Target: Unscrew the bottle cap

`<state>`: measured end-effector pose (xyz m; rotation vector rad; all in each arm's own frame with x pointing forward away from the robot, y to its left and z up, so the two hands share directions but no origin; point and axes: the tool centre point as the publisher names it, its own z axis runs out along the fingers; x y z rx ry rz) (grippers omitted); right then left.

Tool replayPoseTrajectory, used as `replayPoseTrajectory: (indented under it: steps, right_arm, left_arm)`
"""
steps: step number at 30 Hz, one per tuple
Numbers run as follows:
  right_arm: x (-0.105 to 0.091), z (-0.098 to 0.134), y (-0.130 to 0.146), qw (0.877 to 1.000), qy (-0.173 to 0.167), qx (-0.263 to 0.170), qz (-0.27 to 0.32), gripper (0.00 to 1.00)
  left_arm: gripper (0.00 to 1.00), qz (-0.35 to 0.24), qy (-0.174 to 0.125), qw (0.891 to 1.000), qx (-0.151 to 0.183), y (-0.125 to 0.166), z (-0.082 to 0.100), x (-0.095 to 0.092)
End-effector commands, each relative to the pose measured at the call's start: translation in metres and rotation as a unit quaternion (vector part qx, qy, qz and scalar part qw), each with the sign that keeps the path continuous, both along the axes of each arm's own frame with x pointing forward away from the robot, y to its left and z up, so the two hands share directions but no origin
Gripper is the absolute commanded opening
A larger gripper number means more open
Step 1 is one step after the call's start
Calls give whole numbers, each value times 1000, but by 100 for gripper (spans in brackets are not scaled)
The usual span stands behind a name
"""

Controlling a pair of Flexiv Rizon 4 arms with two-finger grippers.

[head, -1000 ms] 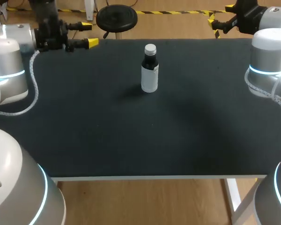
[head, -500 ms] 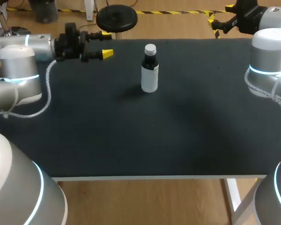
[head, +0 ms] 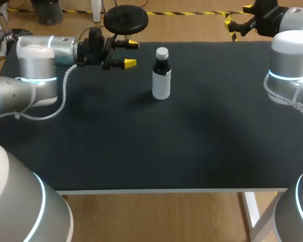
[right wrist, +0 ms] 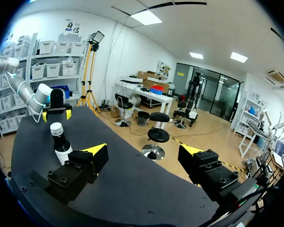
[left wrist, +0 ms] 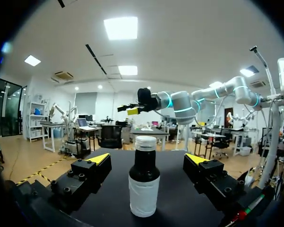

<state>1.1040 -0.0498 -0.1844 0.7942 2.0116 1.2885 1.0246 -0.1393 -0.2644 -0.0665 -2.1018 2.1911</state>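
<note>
A small dark bottle [head: 161, 79] with a white label and a white cap [head: 162, 52] stands upright on the black table [head: 156, 146], toward the far middle. My left gripper [head: 129, 54] hovers open just left of the bottle's cap, fingers pointing at it, apart from it. In the left wrist view the bottle [left wrist: 144, 182] stands ahead, centred between the open fingers of that gripper [left wrist: 148, 161]. My right gripper [head: 240, 20] stays open at the far right corner, well away. From the right wrist, the bottle [right wrist: 61, 145] shows beyond one finger of the right gripper [right wrist: 142, 152].
My left arm [head: 35, 60] stretches over the table's far left part. The right arm's elbow [head: 290, 65] stands at the right edge. The table's front edge [head: 166, 191] runs across the near side.
My left arm has swung rightward along the table's far side, bringing its open gripper from the far left corner close to the bottle. The right arm and bottle have stayed put.
</note>
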Motion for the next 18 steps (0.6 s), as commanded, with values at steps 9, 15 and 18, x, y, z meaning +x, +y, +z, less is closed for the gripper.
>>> replayPoseTrajectory:
  steps: [9,15,18]
  right_arm:
    - [0,0,0,1000,-1,1,1,100]
    - [0,0,0,1000,-1,1,1,100]
    - [0,0,0,1000,-1,1,1,100]
  left_arm:
    - [100,-87,1,996,3,-30,-16,-3]
    - [100,-100,-1,995,7,-44,-20,-5]
    - [100,-104,-2,995,7,-49,-20,-5]
